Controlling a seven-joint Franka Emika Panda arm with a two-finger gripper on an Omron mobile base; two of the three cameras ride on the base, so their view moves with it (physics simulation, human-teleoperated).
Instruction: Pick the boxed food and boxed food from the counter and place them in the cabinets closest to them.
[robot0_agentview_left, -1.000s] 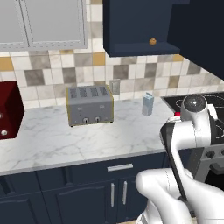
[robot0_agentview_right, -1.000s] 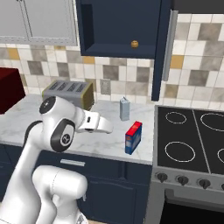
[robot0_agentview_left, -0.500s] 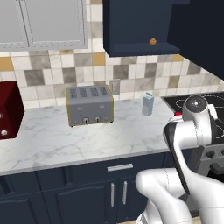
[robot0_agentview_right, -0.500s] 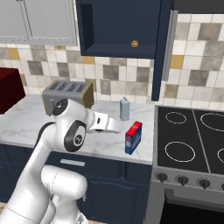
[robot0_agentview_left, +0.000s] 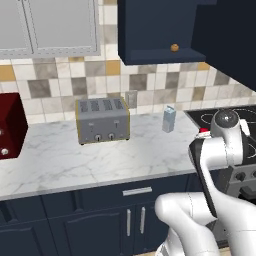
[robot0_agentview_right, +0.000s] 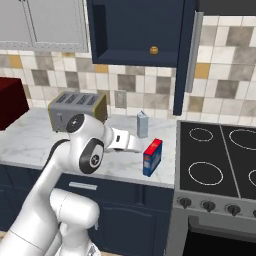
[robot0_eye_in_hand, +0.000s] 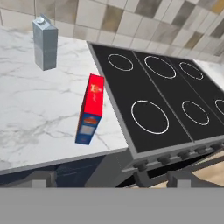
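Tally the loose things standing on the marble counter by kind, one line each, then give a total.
Boxed food, blue and red: 1, the boxed food near the stove edge.
Pale grey-blue carton: 1, the carton by the tiled wall.
Toaster: 1, the toaster.
Dark red appliance: 1, the red appliance at the left end.
Total: 4

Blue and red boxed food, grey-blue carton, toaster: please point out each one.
Blue and red boxed food (robot0_eye_in_hand: 90, 109): hand view, its red and blue front face.
Grey-blue carton (robot0_agentview_right: 142, 124): right base view, its front side.
Toaster (robot0_agentview_left: 102, 121): left base view, its front panel.
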